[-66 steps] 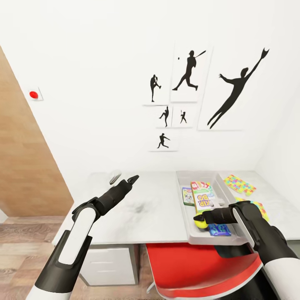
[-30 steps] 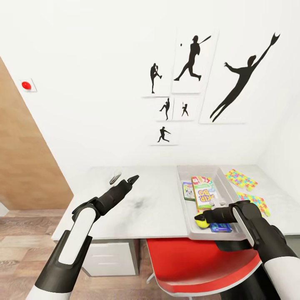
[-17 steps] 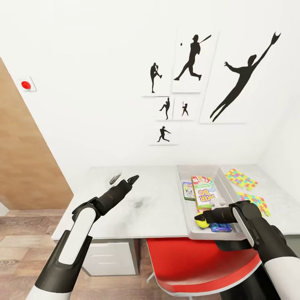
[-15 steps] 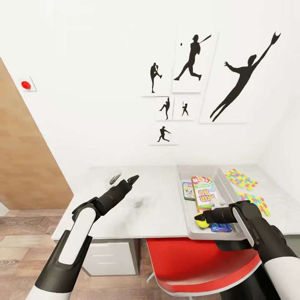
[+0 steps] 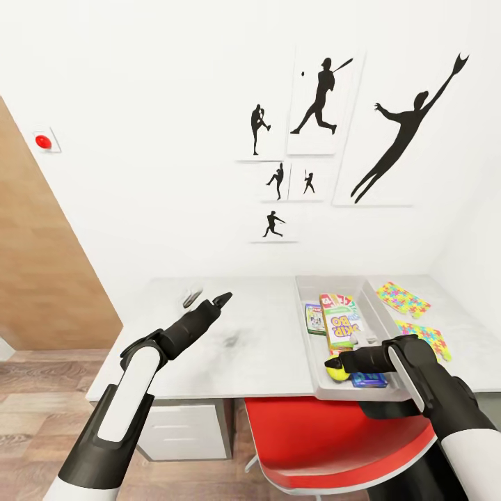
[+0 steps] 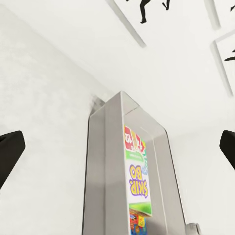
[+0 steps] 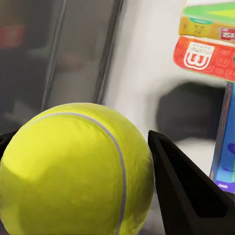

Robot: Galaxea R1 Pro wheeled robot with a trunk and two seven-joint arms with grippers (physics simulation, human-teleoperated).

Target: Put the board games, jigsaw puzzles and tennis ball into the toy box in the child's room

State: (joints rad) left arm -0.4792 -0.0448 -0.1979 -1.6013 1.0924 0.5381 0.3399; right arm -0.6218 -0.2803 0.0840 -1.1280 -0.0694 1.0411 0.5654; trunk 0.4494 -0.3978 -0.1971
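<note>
Right gripper point(image 5: 335, 364) clamps the tennis ball point(image 7: 73, 166) inside the toy box point(image 5: 311, 362); its wrist view confirms contact. Left gripper point(image 5: 224, 298) hovers wide open, empty. Blue board game point(image 5: 367, 380) partly hidden.

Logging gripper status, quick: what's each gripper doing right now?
Left gripper: open, empty, above the table.
Right gripper: shut on the tennis ball, over the toy box.

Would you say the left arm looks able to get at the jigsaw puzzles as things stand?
Probably not easily. The left gripper hovers open over the table, and the toy box and the right gripper with the tennis ball lie between it and the jigsaw puzzles.
</note>
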